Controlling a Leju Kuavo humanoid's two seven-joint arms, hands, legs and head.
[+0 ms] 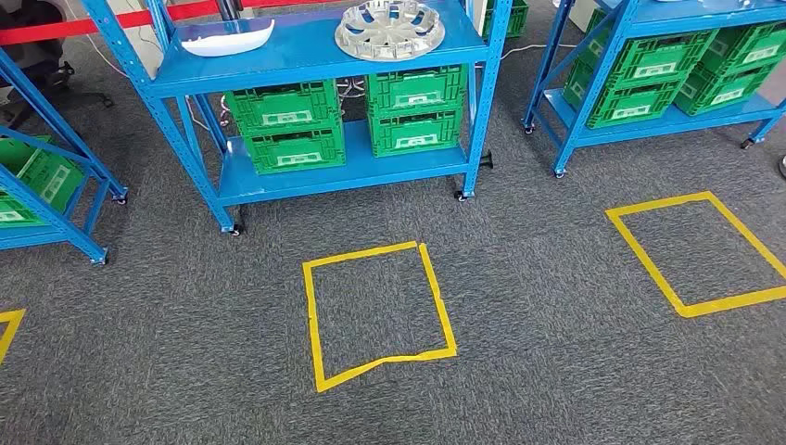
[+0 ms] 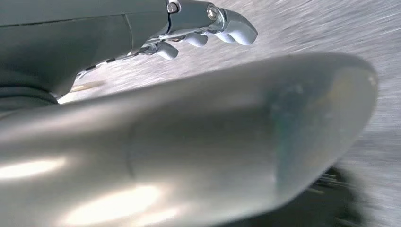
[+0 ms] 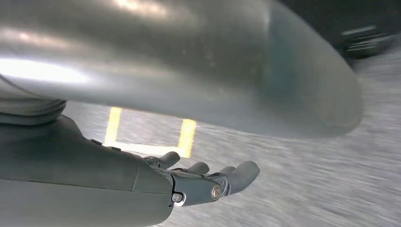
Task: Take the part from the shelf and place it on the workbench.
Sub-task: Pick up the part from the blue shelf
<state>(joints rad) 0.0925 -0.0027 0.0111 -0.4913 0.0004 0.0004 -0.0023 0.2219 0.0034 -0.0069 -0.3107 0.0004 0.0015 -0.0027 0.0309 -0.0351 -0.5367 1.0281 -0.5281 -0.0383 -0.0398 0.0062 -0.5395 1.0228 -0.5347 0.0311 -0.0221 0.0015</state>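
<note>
Head view: facing a blue shelf (image 1: 315, 69), silver wheel cover (image 1: 389, 28) lying flat on its top level beside a white moulded part (image 1: 225, 37); green crates (image 1: 287, 125) below. Probably light, stiff, slick plastic; gripping the rim with both hands looks safest.

Left wrist view: left hand (image 2: 203, 28) hanging over carpet, fingers (image 2: 239, 30) loosely extended, holding nothing.

Right wrist view: right hand (image 3: 208, 182) likewise, fingers (image 3: 241, 172) apart, near yellow floor tape (image 3: 146, 137).
</note>
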